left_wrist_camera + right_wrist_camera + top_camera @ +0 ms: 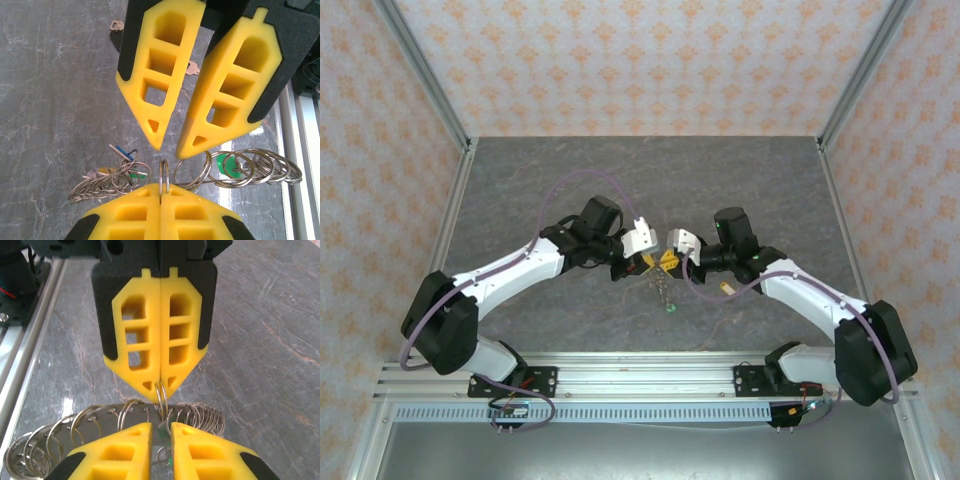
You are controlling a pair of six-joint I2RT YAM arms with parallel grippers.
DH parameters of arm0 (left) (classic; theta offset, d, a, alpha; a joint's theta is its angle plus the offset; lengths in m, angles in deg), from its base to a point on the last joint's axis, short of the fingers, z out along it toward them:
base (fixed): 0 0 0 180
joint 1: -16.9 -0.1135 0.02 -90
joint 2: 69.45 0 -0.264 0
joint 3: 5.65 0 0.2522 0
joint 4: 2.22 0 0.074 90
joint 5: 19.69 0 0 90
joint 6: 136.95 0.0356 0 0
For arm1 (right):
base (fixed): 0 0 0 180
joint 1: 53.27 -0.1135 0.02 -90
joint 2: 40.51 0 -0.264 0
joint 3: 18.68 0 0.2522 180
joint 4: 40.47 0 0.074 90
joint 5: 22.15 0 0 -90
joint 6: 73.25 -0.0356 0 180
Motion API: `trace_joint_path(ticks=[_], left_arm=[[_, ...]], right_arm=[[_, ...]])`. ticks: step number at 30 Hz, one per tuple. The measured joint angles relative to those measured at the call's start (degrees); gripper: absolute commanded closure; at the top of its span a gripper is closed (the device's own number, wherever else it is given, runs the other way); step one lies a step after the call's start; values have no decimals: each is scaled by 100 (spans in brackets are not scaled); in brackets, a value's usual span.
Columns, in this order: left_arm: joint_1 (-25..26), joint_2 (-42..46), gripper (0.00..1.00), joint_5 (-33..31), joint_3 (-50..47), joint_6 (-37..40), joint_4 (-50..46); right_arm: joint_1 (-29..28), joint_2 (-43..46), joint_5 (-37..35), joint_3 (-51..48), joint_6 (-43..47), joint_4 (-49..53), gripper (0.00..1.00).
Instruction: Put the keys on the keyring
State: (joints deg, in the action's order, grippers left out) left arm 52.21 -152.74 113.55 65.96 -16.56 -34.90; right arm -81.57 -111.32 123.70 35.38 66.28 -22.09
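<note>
**Table**: grey marbled surface across the middle of the top view.

**Arms:** the left arm comes in from the lower left and the right arm from the lower right. Their wrists meet at frame centre.

**Left gripper**: jaws pressed fully together. They pinch one thin loop of the keyring edge-on at the very fingertips.

**Right gripper**: jaws a narrow slit apart, clamping nothing. In the right wrist view the pinched loop drops toward that slit. Whether it touches either pad cannot be told.

**Keyring:** a run of silver loops held off the table at the centre of the top view. In the left wrist view it fans out to the lower left and lower right of the pinch.

**Keys:**
- The green key sits among the loops at the lower right.
- The blue key lies by the loops at the lower left. Whether it is threaded is unclear.
- A loose key and a second loose key lie on the table toward the top of the left wrist view, well apart from the ring.

**Judgement:** the step in hand looks like steadying a single loop between both grippers so a key can be fed on.
- The left pinch is shallow, so any side pull could slip the loop out.
- The right jaws should close squarely on the same loop, just beside the left fingertips.
- Neighbouring loops need to stay out of the bite.
- Motion should be slow, since the hanging loops may swing.
</note>
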Motion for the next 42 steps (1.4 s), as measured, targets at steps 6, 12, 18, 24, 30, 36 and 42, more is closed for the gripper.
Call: trace_joint_path(ticks=[6,12,18,24,30,36,42], left_arm=[[33,181,100,-90,138,129,-323],[59,216,100,-140,149,168,-472],[76,216,100,-177,149,232,-496],[76,216,100,-177,149,249,-496],[76,216,100,-177,149,247,-566],[76,216,100,-199,149,247,-610],[76,216,100,-201,146,247,-623]], right_arm=[[-160,170,-297,76,282,378,80],[-197,170,-297,81,256,238,80],[-197,166,-385,81,192,-160,80],[-249,52,-284,81,168,-260,80],[-271,-39,-160,81,146,-306,80],[-269,-114,-79,83,107,-341,77],[-269,-114,-74,87,109,-337,73]])
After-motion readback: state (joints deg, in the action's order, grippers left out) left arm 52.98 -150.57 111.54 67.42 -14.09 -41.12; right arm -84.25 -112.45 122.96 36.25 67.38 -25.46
